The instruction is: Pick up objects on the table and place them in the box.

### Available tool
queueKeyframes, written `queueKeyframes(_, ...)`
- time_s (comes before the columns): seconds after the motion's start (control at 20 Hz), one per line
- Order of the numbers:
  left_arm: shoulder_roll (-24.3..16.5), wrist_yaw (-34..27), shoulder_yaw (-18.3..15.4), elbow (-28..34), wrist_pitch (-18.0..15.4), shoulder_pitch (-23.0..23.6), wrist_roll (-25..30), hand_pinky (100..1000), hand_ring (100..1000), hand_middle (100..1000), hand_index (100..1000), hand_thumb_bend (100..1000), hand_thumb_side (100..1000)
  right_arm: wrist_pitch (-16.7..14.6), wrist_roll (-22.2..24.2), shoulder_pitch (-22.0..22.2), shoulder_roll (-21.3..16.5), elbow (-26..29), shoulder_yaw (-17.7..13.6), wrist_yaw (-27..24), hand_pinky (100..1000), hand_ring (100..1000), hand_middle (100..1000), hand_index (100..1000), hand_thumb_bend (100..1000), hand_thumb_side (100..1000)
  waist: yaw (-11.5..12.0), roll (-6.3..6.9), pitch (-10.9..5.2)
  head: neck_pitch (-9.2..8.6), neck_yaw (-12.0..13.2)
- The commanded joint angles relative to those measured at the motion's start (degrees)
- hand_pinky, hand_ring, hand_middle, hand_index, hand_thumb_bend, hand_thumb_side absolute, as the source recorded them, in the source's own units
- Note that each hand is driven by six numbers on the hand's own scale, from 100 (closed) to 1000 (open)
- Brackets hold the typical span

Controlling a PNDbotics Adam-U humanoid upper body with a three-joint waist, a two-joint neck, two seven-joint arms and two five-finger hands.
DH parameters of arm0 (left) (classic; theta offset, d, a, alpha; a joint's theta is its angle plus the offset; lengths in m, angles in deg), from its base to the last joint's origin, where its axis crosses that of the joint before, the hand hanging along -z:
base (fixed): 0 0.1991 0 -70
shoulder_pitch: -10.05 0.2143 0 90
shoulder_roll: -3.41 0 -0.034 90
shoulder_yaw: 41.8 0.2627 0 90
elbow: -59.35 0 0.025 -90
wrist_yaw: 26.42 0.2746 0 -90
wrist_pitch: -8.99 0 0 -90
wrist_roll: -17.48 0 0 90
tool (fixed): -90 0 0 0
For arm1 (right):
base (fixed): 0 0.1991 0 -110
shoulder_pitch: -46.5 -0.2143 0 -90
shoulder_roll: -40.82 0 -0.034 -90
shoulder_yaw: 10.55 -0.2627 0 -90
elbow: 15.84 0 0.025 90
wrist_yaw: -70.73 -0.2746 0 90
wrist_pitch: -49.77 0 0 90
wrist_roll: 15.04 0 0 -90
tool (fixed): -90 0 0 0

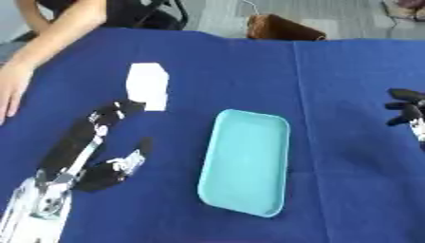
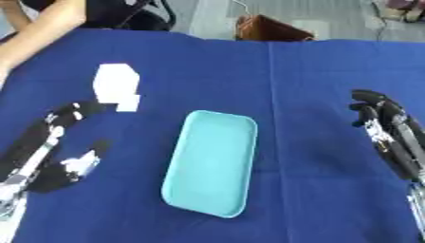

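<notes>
Left hand (image 1: 87, 142) open beside a white object (image 1: 147, 86) on the blue tablecloth (image 1: 348, 71); turquoise tray (image 1: 245, 161) at centre.

We saw the left hand held above the cloth with its fingers extended, their tips just at the near edge of the white object, the thumb spread apart toward the tray; whether they touched the object we could not tell. The shallow turquoise tray lay empty, well apart from the object. The right eye view showed the right hand (image 2: 386, 128) and its forearm along the right edge, fingers slightly bent and holding nothing; the left eye view showed only its fingertips. A person's hand (image 1: 10, 90) rested on the cloth at the far left, seen best in the left eye view.
</notes>
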Motion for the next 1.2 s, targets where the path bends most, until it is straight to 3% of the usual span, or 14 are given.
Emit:
queueKeyframes(0.05, -0.56, 0.11, -0.22, 1.31, -0.03, -0.12, 0.08, 772, 788, 822, 901, 324, 875, -0.14, -0.23, -0.40, -1.26, 1.42, -0.56, 0.12, 644, 803, 877, 872, 100, 879, -0.02, -0.04, -0.90, -0.69, 0.55)
queueKeyframes(0.75, -1.54, 1.82, -0.82, 2.38, 0.39, 0.00, -0.29, 778, 791, 814, 900, 362, 852, -0.10, -0.29, -0.32, -1.33, 1.38, -0.58, 0.17, 643, 803, 877, 872, 100, 879, -0.67, 0.23, -1.06, -1.06, 0.62)
queueKeyframes(0.95, -5.60, 3.17, -1.02, 5.02, 0.60, 1.14, -0.28, 792, 805, 816, 900, 468, 815, -0.09, -0.31, -0.17, -1.49, 1.31, -0.58, 0.25, 643, 803, 877, 872, 100, 879, -0.48, 0.40, -1.21, -0.70, 0.60)
queueKeyframes(1.2, -14.45, 8.40, -1.34, 6.33, -1.04, 2.72, 0.16, 840, 875, 873, 915, 592, 798, -0.06, -0.31, 0.14, -1.77, 1.18, -0.56, 0.33, 643, 803, 877, 872, 100, 881, -0.49, 0.89, -1.53, -0.45, 0.35)
